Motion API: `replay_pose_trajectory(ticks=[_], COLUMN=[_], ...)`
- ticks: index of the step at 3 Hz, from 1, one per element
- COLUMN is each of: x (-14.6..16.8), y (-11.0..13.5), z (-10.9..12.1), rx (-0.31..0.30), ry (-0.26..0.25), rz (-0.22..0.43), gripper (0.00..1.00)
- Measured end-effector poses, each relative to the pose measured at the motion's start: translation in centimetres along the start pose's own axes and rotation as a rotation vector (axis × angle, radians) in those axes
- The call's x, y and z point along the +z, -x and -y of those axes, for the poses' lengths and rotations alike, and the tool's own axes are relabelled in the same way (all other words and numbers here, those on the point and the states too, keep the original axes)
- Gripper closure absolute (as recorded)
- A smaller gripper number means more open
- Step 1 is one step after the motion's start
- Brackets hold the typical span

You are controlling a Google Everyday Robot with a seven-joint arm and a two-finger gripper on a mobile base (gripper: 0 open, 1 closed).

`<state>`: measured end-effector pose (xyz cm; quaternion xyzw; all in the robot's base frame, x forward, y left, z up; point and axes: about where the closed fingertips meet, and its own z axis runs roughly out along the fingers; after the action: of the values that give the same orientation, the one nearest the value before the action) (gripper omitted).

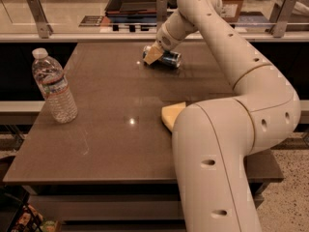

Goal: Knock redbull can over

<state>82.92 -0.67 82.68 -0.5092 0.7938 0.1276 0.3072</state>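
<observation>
The redbull can lies on its side on the brown table near the far edge, blue and silver, its long axis running left to right. My gripper is at the can's left end, its tan fingertips touching or just in front of it. My white arm reaches in from the lower right and bends over the table toward the can.
A clear plastic water bottle with a white cap stands upright at the table's left side. A yellow sponge-like thing lies by the arm's base. A metal rail and a dark tray are beyond the far edge.
</observation>
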Motion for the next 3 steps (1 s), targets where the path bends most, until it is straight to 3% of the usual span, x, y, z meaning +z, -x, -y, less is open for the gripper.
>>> replay_pose_trajectory(ticks=[2,3], x=[0.21,0.46], y=[0.05,0.03], z=[-0.09,-0.17], rx=[0.0,0.0], ry=[0.004,0.007], rz=[-0.002,-0.003], gripper=[0.13,0.0])
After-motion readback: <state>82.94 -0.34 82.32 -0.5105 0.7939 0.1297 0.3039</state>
